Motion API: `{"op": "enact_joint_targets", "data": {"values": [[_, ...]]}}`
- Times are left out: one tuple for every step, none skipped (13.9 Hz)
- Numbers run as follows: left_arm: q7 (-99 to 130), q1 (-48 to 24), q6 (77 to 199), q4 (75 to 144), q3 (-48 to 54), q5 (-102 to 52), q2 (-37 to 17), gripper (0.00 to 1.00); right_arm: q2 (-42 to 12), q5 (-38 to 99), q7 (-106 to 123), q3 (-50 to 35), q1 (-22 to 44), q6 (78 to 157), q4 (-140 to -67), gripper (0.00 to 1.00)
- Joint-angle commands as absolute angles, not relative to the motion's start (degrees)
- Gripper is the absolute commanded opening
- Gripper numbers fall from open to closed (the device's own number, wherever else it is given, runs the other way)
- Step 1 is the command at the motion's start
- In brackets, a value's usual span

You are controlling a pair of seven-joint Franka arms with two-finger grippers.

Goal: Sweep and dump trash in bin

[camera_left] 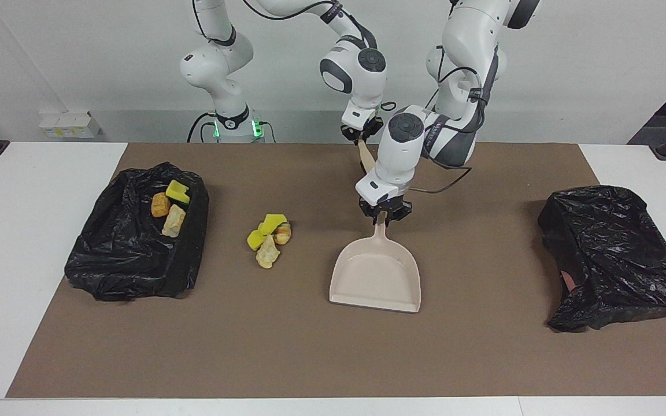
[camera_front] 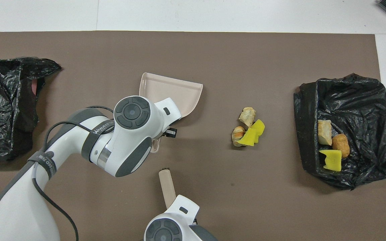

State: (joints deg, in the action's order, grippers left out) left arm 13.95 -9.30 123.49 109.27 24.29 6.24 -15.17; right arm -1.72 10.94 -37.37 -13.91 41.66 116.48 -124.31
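Left hand [camera_left: 384,215] is pinched onto the dustpan [camera_left: 376,281] handle, the pan swung toward the trash [camera_left: 269,236]. That loose pile sits on the table toward the right arm's end, well apart from the hand. Right hand [camera_left: 362,135] is clamped on the brush [camera_front: 167,187] handle. The sponge chunks and pastries look light, soft and crumbly: better swept than squeezed. More pieces lie in the black-lined bin [camera_left: 130,242]. The left arm's cuff lettering begins "WANJEEO".

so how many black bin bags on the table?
2. One bag sits at the right arm's end, holding three trash pieces; the other bag lies crumpled at the left arm's end, contents hidden.
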Motion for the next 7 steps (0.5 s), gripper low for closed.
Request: {"op": "enact_joint_targets", "data": {"values": [[-2.3,-7.7,116.5,107.1,24.2,7.3,-12.3,0.00,6.1,11.3,-32.4,-14.1,34.7,108.7,-125.8,0.00],[-8.7,-7.0,114.7,107.2,24.1,7.3,-11.0,0.00,8.5,11.3,-30.9,-14.0,31.9,107.5,-126.7,0.00],[-15.4,-6.6,113.3,107.2,24.1,7.3,-10.6,0.00,10.3,10.8,-29.8,-14.0,30.1,106.6,-127.3,0.00],[-20.9,-6.6,112.8,107.2,24.1,7.4,-10.5,0.00,11.0,9.2,-28.9,-14.0,28.1,105.6,-127.4,0.00],[-24.6,-6.5,112.8,107.4,24.1,7.4,-10.4,0.00,11.2,7.2,-28.8,-14.0,26.6,105.2,-127.4,0.00],[-27.9,-6.6,113.0,107.9,24.1,7.5,-9.9,0.00,11.1,4.2,-29.0,-14.0,25.1,105.2,-127.4,0.00],[-32.6,-6.6,113.1,108.3,24.1,7.8,-9.8,0.00,10.6,0.1,-28.8,-14.1,22.6,105.2,-127.1,0.00]]}}
